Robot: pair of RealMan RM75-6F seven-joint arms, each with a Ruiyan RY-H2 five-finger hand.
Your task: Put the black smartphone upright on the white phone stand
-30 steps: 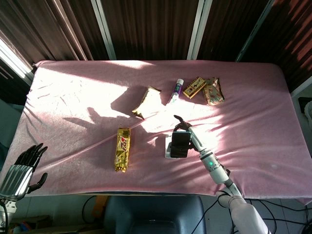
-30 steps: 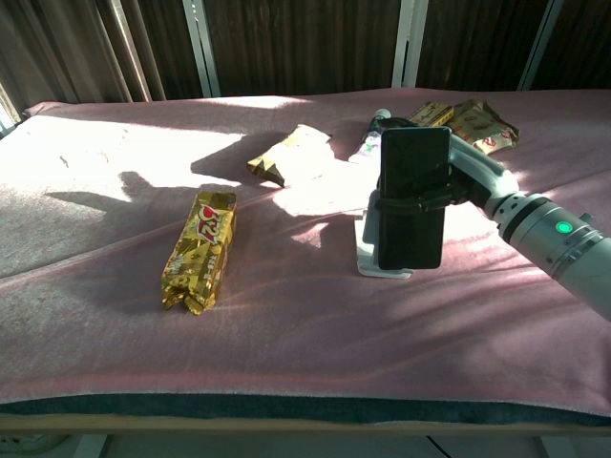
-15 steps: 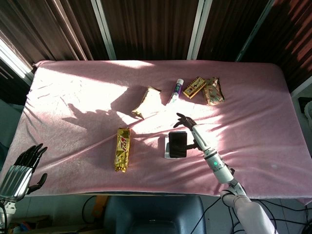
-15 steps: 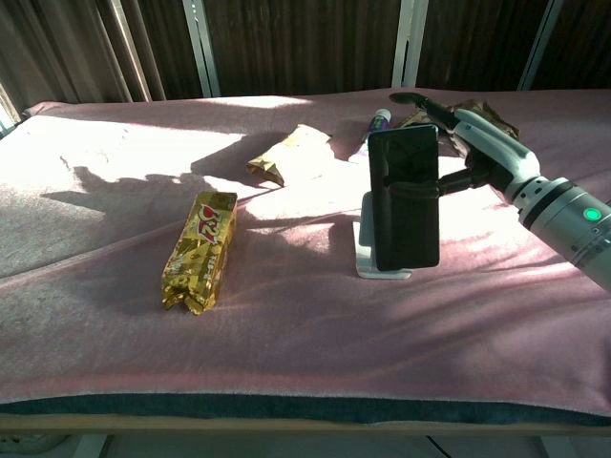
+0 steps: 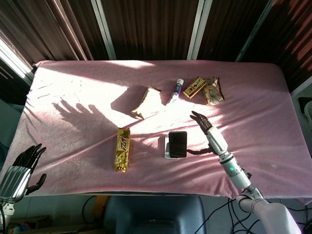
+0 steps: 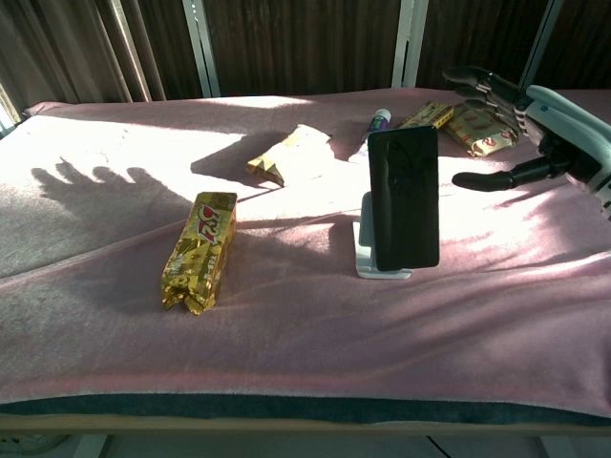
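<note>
The black smartphone (image 6: 405, 198) (image 5: 177, 144) stands upright, leaning on the white phone stand (image 6: 368, 247) (image 5: 167, 146) near the middle of the pink table. My right hand (image 6: 535, 124) (image 5: 208, 133) hovers to the right of the phone, apart from it, fingers spread and holding nothing. My left hand (image 5: 20, 168) hangs open off the table's front left corner, seen only in the head view.
A gold snack bar (image 6: 200, 250) (image 5: 122, 148) lies left of the stand. Behind it sit a crumpled gold wrapper (image 6: 286, 153) (image 5: 146, 101), a small tube (image 5: 175, 91) and two snack packets (image 5: 194, 87) (image 5: 213, 91). The pink cloth (image 5: 73, 107) covers the whole table.
My right hand let go of the phone and drew back to the right, fingers spreading. The phone stays standing on the stand. The left hand has not moved.
</note>
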